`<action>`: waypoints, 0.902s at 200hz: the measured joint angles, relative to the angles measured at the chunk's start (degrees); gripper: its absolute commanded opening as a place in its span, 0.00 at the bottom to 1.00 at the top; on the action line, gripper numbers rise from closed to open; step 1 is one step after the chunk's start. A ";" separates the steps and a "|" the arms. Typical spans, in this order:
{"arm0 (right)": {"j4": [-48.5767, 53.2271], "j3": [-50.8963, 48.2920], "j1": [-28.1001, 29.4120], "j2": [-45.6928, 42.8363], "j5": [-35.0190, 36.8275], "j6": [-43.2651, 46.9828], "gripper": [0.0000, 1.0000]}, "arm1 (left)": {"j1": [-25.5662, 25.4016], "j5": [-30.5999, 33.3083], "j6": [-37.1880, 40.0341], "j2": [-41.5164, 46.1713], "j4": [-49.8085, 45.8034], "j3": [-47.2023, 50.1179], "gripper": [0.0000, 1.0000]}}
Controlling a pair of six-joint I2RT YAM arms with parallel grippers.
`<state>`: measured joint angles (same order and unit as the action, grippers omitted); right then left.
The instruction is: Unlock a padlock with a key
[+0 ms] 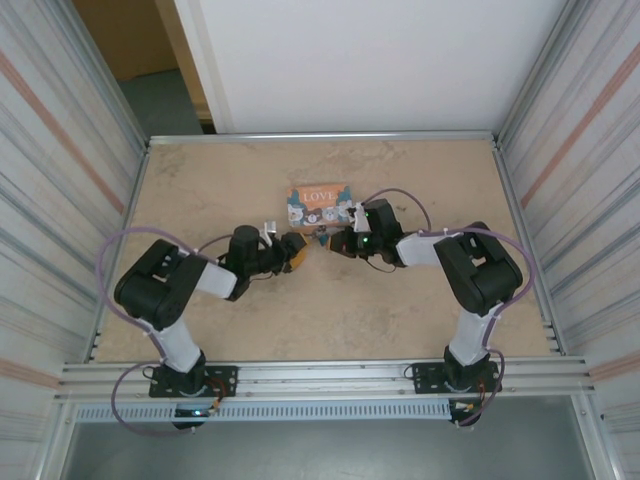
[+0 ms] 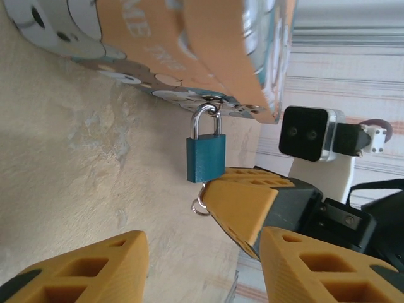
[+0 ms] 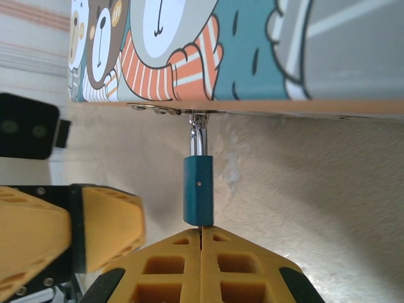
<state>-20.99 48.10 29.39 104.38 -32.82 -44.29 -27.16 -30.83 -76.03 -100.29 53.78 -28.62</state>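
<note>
From above, the sandy surface (image 1: 330, 320) sits between pale striped walls (image 1: 60, 200). Both arms reach toward the cartoon box (image 1: 318, 203) near the middle.

In the left wrist view, the little blue padlock (image 2: 206, 158) is hooked by its silver loop to the box's clasp. The left claw (image 2: 208, 271) is open and holds nothing. The right claw (image 2: 233, 202) is just under the lock, and a key ring (image 2: 201, 207) pokes out beside it.

In the right wrist view, the right claw's fingers are pressed together, with their tips at the padlock's bottom. It likely pinches the key, which is hidden. The lock looks loose on its loop. A push could swing it aside, and then the key could miss the hole or slip. The surface here is bare and blotchy.
</note>
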 measured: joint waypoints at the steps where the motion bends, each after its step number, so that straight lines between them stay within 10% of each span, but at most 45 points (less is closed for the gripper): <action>1: -0.02 0.00 0.02 -0.02 0.00 -0.11 0.00 | -0.07 0.00 -0.22 -0.26 0.22 -0.02 0.48; 180: -1.70 -1.99 1.38 -1.79 1.73 -8.02 0.00 | -3.34 3.91 -9.27 -18.38 20.28 -6.86 0.36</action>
<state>-22.70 46.11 30.76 102.59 -31.09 -52.31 -30.50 -26.92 -85.30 -118.67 74.06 -35.48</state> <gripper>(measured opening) 0.043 0.374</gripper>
